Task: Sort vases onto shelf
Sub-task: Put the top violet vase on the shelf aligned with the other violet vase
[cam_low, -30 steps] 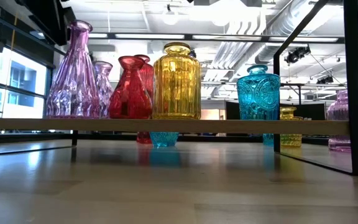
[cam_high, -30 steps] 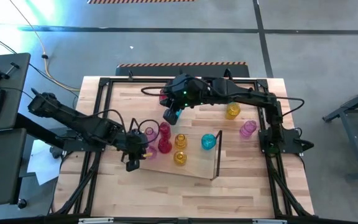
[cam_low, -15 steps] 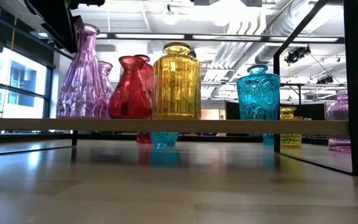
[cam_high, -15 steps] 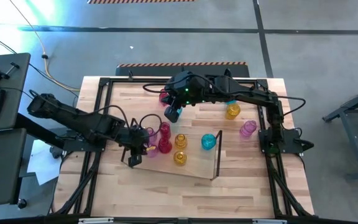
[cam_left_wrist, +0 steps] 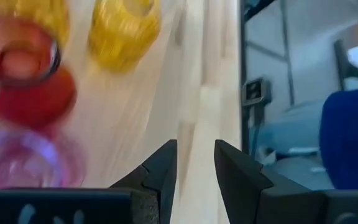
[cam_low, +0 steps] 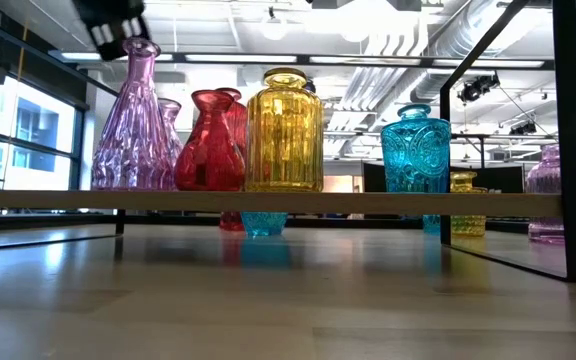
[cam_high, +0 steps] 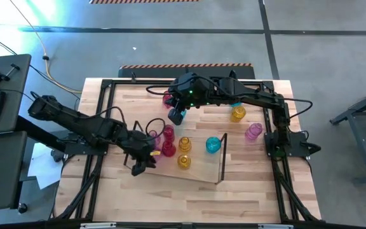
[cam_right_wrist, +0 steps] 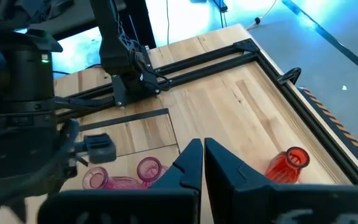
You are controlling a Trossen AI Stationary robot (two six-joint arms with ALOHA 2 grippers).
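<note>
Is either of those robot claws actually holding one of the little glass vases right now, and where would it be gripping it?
Neither. The left gripper is open and empty; the right gripper is shut on nothing.

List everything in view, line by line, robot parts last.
table: one, pale wood, black-framed
shelf: one, dark end frames, table centre
pink shelf vases: two, pink, end nearest left arm
red shelf vases: two, red, beside the pink
yellow shelf vases: two, yellow, middle
cyan shelf vase: one, cyan, other end
loose red vase: one, red, table behind shelf
loose yellow vase: one, yellow, table
loose pink vase: one, pink, table
left tool: open, empty, at shelf
right tool: shut, above table
</note>
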